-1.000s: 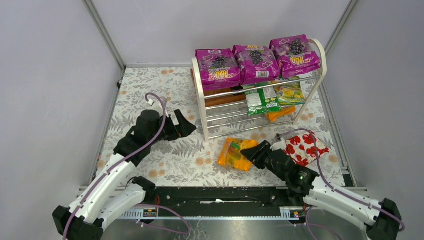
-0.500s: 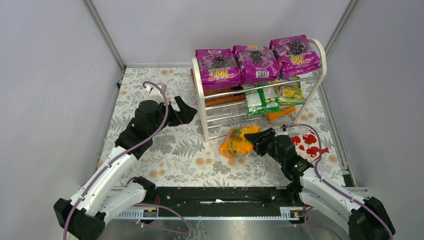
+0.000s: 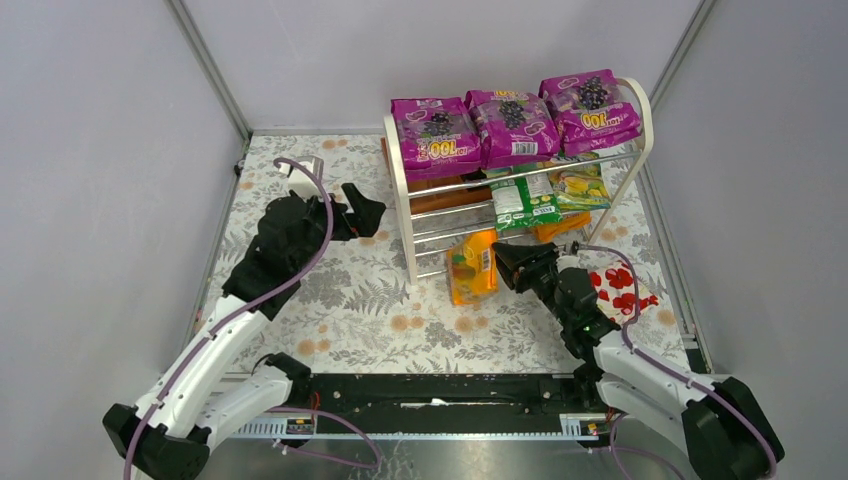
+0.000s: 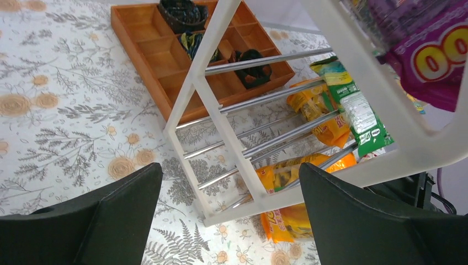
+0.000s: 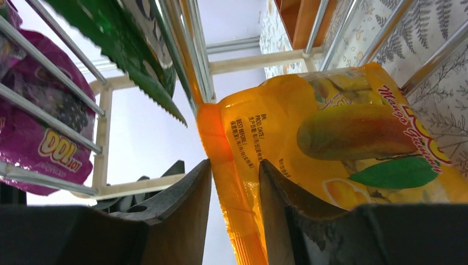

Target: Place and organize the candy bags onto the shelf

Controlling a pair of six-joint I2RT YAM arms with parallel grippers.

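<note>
The white shelf (image 3: 398, 190) stands at the back right, with three magenta candy bags (image 3: 512, 125) side by side on its top tier. On the middle rods lie a green-white bag (image 3: 522, 200) and a green-yellow bag (image 3: 578, 185), with an orange bag (image 3: 560, 230) below them. My right gripper (image 3: 505, 262) is shut on the edge of another orange mango candy bag (image 3: 472, 268), held at the front of the lowest rods. In the right wrist view that bag (image 5: 331, 138) hangs between the fingers (image 5: 187, 199). My left gripper (image 3: 365, 215) is open and holds nothing, just left of the shelf's end panel (image 4: 221, 127).
A brown compartmented tray (image 4: 160, 55) with dark items sits on the table behind the shelf. A red-and-white flower-patterned package (image 3: 620, 290) lies on the table right of my right arm. Grey walls close in both sides and the back.
My right gripper has lifted the orange bag off the table and carried it back to the shelf's lowest rods. My left gripper has moved slightly back toward the shelf, still open.
</note>
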